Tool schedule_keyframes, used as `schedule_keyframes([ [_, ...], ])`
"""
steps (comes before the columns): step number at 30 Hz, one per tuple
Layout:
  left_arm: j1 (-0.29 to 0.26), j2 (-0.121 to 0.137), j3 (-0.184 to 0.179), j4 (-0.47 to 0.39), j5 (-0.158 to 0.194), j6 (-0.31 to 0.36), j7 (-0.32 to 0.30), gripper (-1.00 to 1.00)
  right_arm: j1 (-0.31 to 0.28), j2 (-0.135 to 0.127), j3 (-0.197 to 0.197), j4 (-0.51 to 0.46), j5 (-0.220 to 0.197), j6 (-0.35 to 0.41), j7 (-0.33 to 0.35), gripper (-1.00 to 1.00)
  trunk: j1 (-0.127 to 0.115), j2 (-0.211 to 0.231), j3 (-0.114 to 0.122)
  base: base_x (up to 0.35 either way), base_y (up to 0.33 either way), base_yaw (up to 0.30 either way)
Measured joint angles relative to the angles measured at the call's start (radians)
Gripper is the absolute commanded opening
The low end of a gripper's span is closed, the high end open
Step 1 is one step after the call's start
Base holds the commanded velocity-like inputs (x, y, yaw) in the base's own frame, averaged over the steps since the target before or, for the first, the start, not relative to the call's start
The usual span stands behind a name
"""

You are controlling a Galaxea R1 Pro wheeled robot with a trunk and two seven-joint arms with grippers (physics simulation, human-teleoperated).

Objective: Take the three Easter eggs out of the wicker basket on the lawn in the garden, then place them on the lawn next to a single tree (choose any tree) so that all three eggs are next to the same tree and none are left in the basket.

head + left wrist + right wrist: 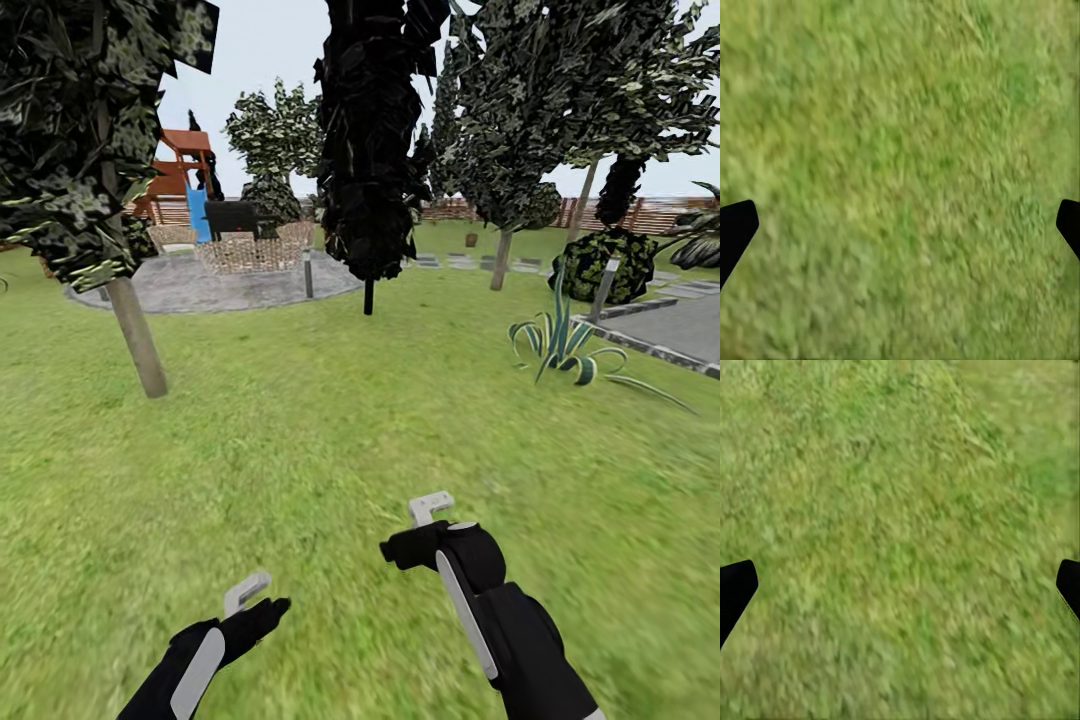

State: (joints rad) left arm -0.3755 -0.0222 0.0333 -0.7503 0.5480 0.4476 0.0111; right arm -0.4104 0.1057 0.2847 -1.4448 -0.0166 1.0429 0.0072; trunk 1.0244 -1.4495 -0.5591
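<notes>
We hold both arms over bare lawn (300,450). Left gripper (247,592) and right gripper (432,508) fingers spread, released, empty. A pale-trunked tree (137,335) stands ahead of the left gripper.

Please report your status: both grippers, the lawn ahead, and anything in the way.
Left gripper open, empty, over grass. Right gripper open, empty. Lawn ahead; pale-trunk tree front-left, spiky plant front-right.
</notes>
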Motion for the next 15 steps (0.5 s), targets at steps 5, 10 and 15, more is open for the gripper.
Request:
schedule_keyframes([
  [5, 0.000, 0.000, 0.000, 0.000, 0.002, 0.000, 0.000, 1.00, 0.000, 0.000, 0.001, -0.003, 0.001, 0.000, -0.001, 1.00, 0.000, 0.000, 0.000, 0.334, 0.000, -0.005],
  [10, 0.000, 0.000, 0.001, -0.001, 0.007, -0.007, 0.001, 1.00, -0.003, 0.002, -0.005, -0.014, 0.001, 0.000, -0.001, 1.00, 0.000, 0.000, 0.000, 0.333, 0.000, -0.001],
  [15, 0.000, 0.000, 0.000, -0.001, 0.003, -0.034, 0.009, 1.00, -0.005, 0.001, -0.005, -0.094, 0.004, 0.000, -0.005, 1.00, 0.000, 0.000, 0.000, 0.334, 0.000, 0.000],
])
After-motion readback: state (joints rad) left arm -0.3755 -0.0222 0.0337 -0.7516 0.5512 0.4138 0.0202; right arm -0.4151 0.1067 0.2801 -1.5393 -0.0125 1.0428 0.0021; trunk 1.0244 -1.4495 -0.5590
